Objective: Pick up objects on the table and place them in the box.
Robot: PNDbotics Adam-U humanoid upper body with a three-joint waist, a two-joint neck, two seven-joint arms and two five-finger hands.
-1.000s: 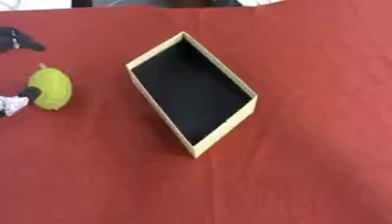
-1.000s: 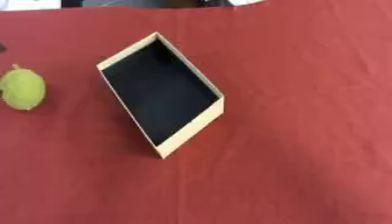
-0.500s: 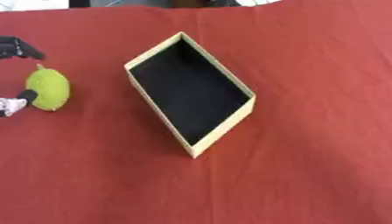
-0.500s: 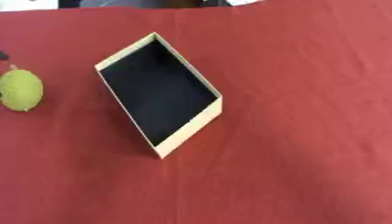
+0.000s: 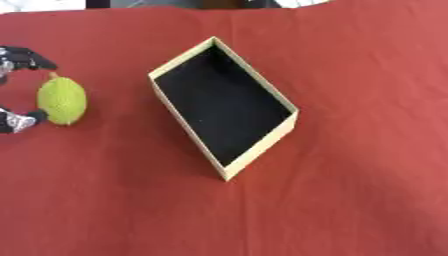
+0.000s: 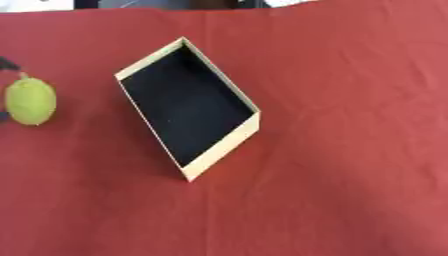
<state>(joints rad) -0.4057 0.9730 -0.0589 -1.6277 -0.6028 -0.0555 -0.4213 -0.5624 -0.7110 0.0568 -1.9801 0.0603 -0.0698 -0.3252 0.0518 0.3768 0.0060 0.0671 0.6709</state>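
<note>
On the red cloth, both eye views show the left hand curled around the green fruit.

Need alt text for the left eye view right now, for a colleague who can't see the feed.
The robot's left hand reaches in from the left edge, its fingers curved on either side of a yellow-green fruit lying on the red tablecloth. To the fruit's right an open cardboard box with a black interior sits askew, empty. The right hand is out of view.

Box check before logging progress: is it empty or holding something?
Empty: the box shows only its black floor; the green fruit lies outside.
</note>
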